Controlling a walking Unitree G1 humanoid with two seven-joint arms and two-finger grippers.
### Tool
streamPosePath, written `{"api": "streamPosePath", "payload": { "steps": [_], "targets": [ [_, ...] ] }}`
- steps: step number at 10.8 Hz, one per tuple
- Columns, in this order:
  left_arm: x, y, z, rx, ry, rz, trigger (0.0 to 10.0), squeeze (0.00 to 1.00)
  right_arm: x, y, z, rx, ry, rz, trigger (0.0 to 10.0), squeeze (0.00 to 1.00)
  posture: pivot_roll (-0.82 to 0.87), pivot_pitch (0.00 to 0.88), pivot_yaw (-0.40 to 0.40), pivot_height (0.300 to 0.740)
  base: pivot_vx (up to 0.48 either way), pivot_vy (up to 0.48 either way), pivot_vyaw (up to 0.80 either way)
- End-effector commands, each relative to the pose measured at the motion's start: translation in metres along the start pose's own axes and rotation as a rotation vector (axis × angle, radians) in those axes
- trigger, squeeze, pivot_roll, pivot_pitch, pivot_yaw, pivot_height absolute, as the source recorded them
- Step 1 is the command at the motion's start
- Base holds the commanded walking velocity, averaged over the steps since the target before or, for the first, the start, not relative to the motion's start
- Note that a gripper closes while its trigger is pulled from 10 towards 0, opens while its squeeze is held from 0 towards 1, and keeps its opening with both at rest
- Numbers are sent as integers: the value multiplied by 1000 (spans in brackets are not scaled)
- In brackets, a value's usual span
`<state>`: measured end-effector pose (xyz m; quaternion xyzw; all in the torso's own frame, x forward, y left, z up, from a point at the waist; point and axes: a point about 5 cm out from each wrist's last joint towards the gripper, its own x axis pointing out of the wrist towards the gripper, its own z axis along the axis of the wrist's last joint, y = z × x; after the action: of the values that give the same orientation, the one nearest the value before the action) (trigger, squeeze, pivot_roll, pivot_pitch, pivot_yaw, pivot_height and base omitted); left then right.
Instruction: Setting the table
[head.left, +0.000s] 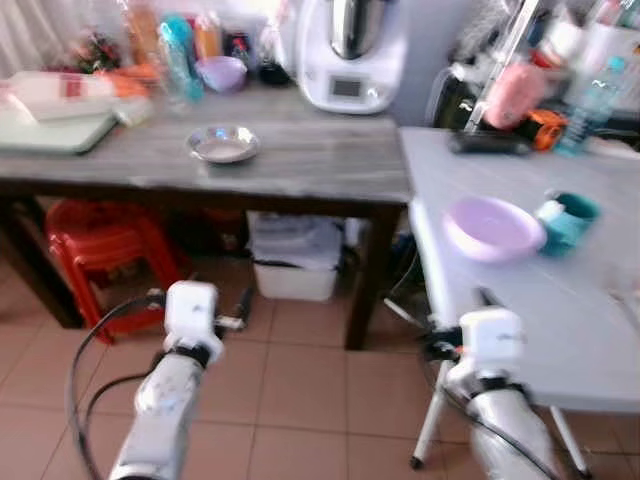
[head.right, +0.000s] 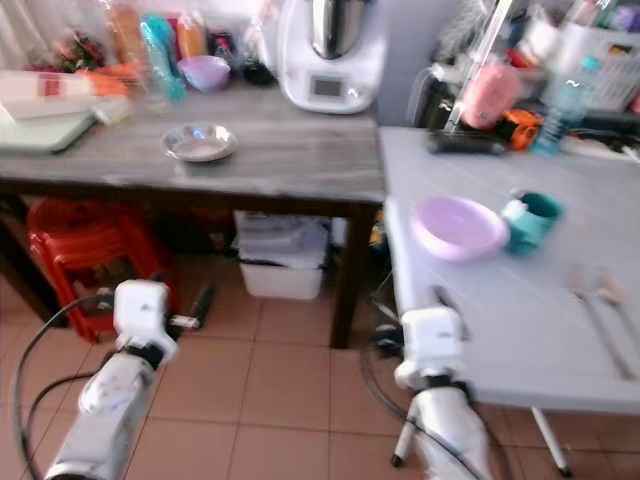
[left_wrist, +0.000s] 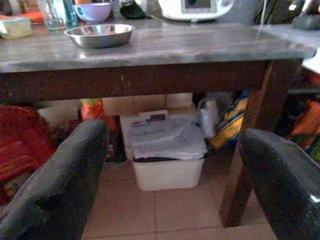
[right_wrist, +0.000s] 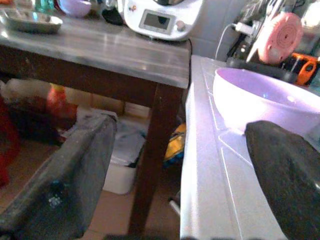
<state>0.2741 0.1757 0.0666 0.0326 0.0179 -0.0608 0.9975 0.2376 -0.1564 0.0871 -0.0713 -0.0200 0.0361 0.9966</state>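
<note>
Lilac bowl (head.left: 492, 228) sits on the white table (head.left: 520, 310) at right, touching a teal mug (head.left: 567, 220), with cutlery (head.right: 600, 310) nearer. A steel dish (head.left: 223, 144) lies on the grey table (head.left: 300, 165) far left. Left gripper (left_wrist: 170, 170) and right gripper (right_wrist: 180, 165) hang low, fingers spread wide, holding nothing.

Two silver, rounded forearms each end in a boxy white wrist block, and a black cable loops from the left arm (head.left: 165, 395) while thinner black wiring runs along the right arm (head.left: 505, 415). The left gripper (left_wrist: 172, 165) and the right gripper (right_wrist: 185, 170) each have two long, broad black fingers with a dull, scuffed surface.
</note>
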Motion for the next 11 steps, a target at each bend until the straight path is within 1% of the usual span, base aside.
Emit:
{"api": "streamPosePath", "payload": {
  "steps": [1, 4, 7, 9, 10, 11],
  "targets": [
    [1, -2, 0, -8, 0, 0, 10000, 0, 3, -5, 2, -8, -8, -8, 10000, 0, -13, 0, -4, 740, 0, -394, 0],
    [1, -5, -3, -10, 3, -1, 10000, 0, 4, -6, 2, -20, -4, 2, 10000, 0, -10, 0, -11, 740, 0, -395, 0],
    [1, -7, -2, -25, -16, 10, 10000, 0, 4, -7, 2, -35, -4, 10, 10000, 0, -13, 0, -15, 740, 0, 0, 0],
    [3, -9, 0, -39, -24, 0, 10000, 0, 6, -8, 12, -78, -54, 7, 10000, 0, -18, 0, -16, 740, 0, 0, 0],
    [5, -13, 4, -46, -44, -19, 10000, 0, 8, -10, 15, -92, -63, -9, 10000, 0, -18, 0, -17, 740, 0, 0, 0],
    [7, -17, 8, -81, -60, -55, 10000, 0, 8, -11, 15, -108, -64, -16, 10000, 0, -20, 0, -16, 740, 0, 0, 0]
  ]
}}
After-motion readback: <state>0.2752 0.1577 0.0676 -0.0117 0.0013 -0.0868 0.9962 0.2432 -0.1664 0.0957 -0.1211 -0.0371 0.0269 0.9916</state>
